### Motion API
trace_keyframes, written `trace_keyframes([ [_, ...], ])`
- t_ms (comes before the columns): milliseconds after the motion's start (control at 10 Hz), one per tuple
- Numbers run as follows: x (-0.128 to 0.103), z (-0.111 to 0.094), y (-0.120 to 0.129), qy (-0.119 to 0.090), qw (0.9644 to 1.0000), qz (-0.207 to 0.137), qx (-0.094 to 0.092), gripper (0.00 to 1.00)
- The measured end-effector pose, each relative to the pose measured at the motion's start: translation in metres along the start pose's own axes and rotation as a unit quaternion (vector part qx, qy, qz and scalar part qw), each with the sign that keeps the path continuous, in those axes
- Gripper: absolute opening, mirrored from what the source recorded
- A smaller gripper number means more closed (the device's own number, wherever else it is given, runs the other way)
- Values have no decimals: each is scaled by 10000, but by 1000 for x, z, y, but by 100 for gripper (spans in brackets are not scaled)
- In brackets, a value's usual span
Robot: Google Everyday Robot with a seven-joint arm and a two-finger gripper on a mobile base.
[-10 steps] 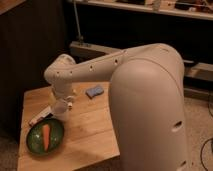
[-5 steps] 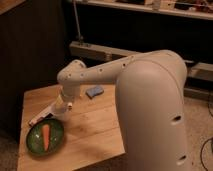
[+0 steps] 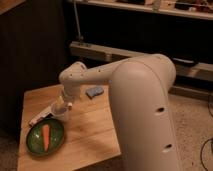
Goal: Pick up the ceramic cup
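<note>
- Ceramic cup is sitting upright on the wooden tabletop, just behind the green bowl that is holding a carrot
- Claw is hanging right over the cup's rim, at the end of the white arm, which is bending down from its elbow. It is covering the cup's upper part, so I cannot tell whether it is clenched, released or grasping the cup
- A flat white bar is lying just beside the cup, and the bowl is crowding it in front, which is probably why the arm is reaching in from above rather than from the side
- A blue pad is lying well apart toward the back edge, out of the way
- By my judgement the grasp is only being lined up: the cup seems to be resting on the wood, not yet lifted
</note>
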Motion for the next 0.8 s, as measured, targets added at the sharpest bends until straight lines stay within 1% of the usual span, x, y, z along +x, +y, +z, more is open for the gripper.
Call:
trace_keyframes([
  [200,3,13,-9,109,9999,113,-1,79],
  [300,4,16,-10,156,9998,140,-7,75],
  [400,5,20,-11,238,9996,171,3,62],
  [600,8,19,-13,263,9994,211,-46,46],
  [700,7,14,-10,228,9992,208,-250,36],
  [800,6,4,-10,177,9982,187,-550,24],
])
